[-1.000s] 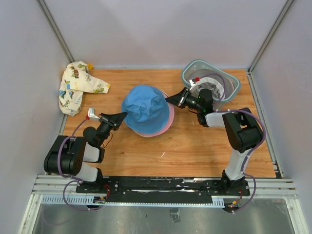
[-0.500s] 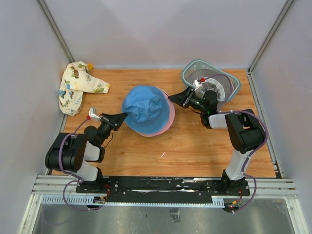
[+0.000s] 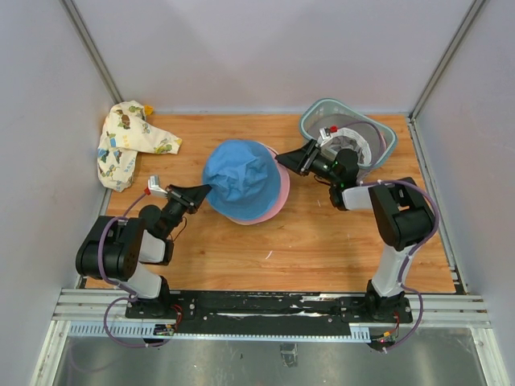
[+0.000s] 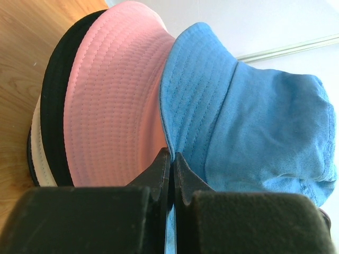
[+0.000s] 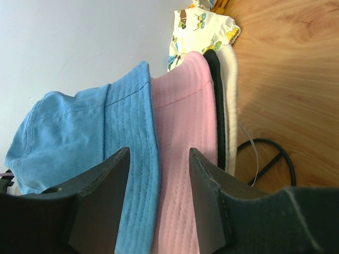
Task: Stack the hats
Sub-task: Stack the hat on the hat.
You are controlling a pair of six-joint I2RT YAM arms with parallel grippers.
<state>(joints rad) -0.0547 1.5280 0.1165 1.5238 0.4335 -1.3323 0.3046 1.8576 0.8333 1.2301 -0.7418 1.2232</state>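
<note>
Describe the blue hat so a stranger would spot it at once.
Start at the wooden table; a pile of hats sits in its middle. The blue hat tops that pile, right above the pink hat, and is the only blue one there.

Wooden tabletop (image 3: 322, 241), pale grey walls (image 3: 265, 48), metal corner posts (image 3: 451, 56), even light
</note>
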